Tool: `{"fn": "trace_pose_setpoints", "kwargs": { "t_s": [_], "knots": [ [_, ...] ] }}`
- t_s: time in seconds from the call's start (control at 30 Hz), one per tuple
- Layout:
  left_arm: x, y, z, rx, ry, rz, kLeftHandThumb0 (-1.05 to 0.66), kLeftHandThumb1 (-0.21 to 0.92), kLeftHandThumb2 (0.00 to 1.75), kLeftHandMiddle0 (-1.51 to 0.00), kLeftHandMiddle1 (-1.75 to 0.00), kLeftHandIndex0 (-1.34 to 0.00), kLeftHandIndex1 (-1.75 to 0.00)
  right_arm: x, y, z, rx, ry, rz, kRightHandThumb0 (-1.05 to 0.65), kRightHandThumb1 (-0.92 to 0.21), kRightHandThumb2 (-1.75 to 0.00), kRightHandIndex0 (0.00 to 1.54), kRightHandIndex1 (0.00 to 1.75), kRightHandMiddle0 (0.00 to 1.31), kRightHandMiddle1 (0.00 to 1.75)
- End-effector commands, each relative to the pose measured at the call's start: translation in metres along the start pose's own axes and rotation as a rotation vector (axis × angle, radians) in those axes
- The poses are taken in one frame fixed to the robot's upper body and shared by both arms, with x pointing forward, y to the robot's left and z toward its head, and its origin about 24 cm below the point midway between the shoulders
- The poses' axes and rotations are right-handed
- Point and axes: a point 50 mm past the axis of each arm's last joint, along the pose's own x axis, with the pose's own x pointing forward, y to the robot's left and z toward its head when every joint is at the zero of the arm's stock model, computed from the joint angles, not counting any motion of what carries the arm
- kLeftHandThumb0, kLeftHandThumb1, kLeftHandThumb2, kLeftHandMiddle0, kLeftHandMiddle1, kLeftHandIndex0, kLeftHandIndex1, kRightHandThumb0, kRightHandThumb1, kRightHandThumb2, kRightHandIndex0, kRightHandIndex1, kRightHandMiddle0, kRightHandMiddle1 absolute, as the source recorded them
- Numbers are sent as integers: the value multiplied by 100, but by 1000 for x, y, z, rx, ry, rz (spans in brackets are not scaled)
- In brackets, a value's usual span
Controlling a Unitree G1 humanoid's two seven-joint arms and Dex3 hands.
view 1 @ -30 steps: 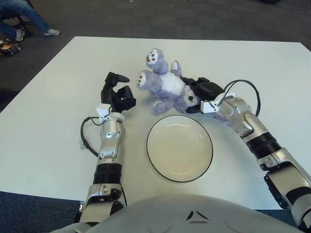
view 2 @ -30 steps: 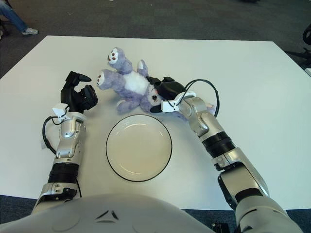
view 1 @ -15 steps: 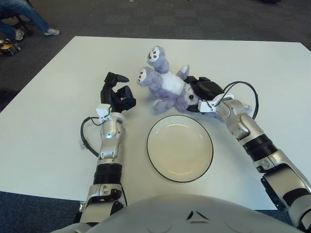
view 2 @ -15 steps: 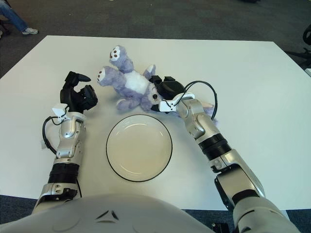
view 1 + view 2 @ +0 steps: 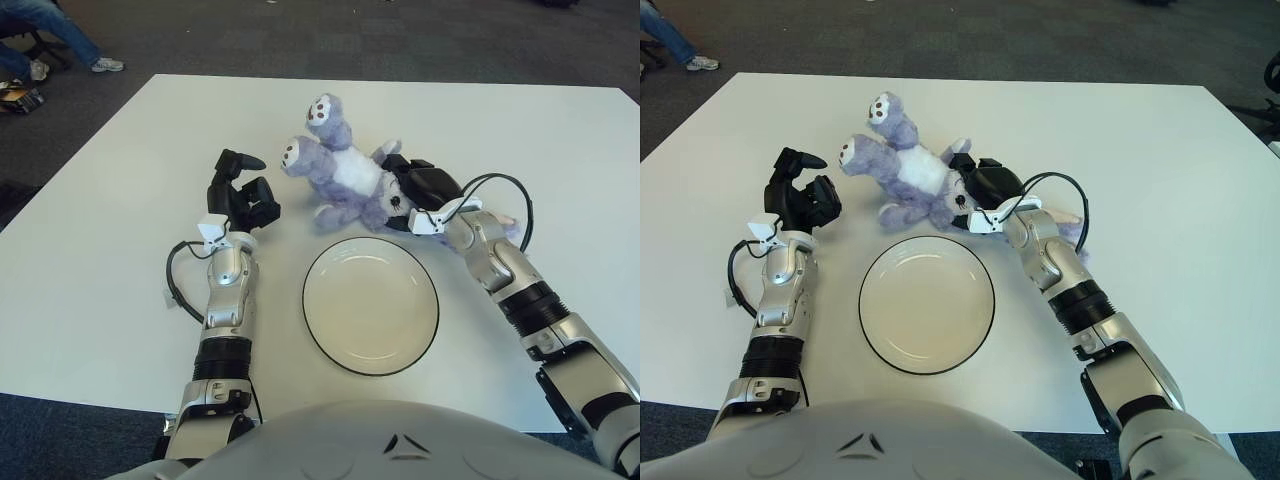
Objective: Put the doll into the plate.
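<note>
Fingers (image 5: 425,186) of right hand (image 5: 418,192) around doll (image 5: 340,172).

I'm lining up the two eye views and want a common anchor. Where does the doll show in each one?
Left eye view: the doll lies above the plate, right of centre, with the right hand at its head end.
Right eye view: the doll shows left of centre, again just above the plate.
Shared landmark: the plate's dark rim, directly below the doll in both views.
</note>
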Motion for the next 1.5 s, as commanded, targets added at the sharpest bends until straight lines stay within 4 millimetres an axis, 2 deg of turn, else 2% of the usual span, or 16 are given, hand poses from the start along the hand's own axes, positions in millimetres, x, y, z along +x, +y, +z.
{"fn": "trace_pose_setpoints", "kwargs": {
  "t_s": [0.0,0.2,0.5,1.1,1.47],
  "knots": [
    [-26,9,-28,-4,144,46,-46,37,125,-126,-175,-57,-175,-10,21,-12,33,39,91,47,-31,-132,60,175,64,175],
    [-26,9,-27,-4,138,47,-46,35,127,-125,-175,-58,-175,-11,21,-17,80,30,99,48,-28,-136,64,175,81,175],
    [-25,9,-27,-7,141,53,-47,35,128,-125,-175,-59,-175,-11,19,-20,159,2,81,50,-22,-143,68,175,92,175],
    [-26,9,-27,-13,151,48,-47,35,127,-124,-175,-58,-175,-11,17,-31,239,2,31,55,-14,-153,76,175,98,175],
    [-26,10,-28,-10,152,50,-46,36,126,-126,-175,-58,-175,-12,15,-35,238,9,-9,55,-13,-155,77,175,99,175]
  ]
}}
